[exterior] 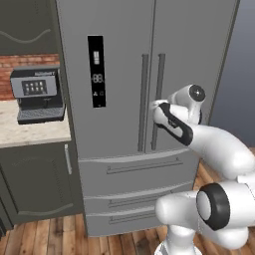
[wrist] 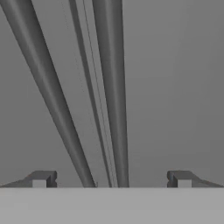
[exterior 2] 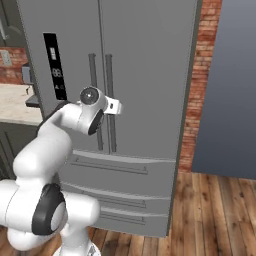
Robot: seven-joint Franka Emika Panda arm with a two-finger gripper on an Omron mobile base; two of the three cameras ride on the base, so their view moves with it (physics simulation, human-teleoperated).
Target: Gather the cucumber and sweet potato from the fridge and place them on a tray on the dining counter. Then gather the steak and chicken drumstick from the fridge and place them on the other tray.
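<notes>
Gripper (wrist: 111,179) gapes wide; I'd clamp the stiff, heavy fridge's right door handle (wrist: 111,87) at twelve o'clock.

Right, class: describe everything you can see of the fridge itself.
The fridge is a tall, grey, metallic-looking French-door model. Both upper doors are shut, with two dark vertical handles either side of the centre seam. A black display panel sits on the left door. Three closed drawers lie below. It stands on wood flooring; nothing visibly touches it.
</notes>
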